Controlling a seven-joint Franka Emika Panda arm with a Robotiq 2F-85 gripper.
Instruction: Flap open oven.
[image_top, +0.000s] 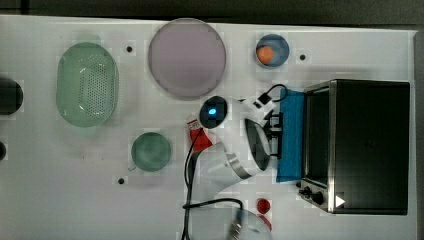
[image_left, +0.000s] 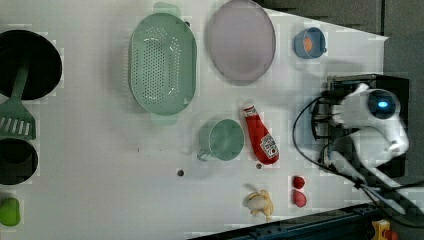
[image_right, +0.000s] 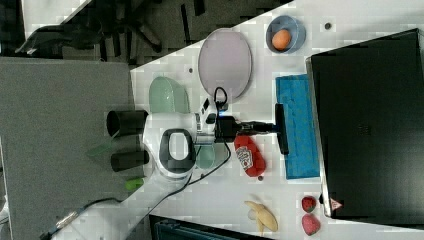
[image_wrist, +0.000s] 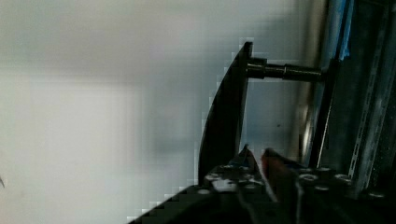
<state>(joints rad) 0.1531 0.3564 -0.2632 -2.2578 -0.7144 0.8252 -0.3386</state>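
Note:
The oven (image_top: 370, 145) is a black-topped box at the top view's right, also at the right view's right (image_right: 370, 125). Its blue glass door (image_top: 292, 155) is flapped down and out from the silver front frame (image_right: 300, 155). A black bar handle (image_right: 282, 142) runs along the door's free edge. My gripper (image_right: 272, 127) reaches that handle from the table side (image_top: 274, 131). In the wrist view my gripper (image_wrist: 259, 156) has its jaws almost together, tucked between the handle bar (image_wrist: 226, 121) and the door. One fingertip (image_wrist: 245, 158) lies against the bar, and nothing shows between the fingertips.
A ketchup bottle (image_right: 248, 155) lies under the arm, near a green cup (image_top: 151, 151). Farther off are a lilac plate (image_top: 186, 57), a green colander (image_top: 87, 82) and a blue bowl (image_top: 280, 41) holding an orange ball. Two strawberries (image_right: 309, 215) and a banana (image_right: 262, 215) lie by the oven's knob side.

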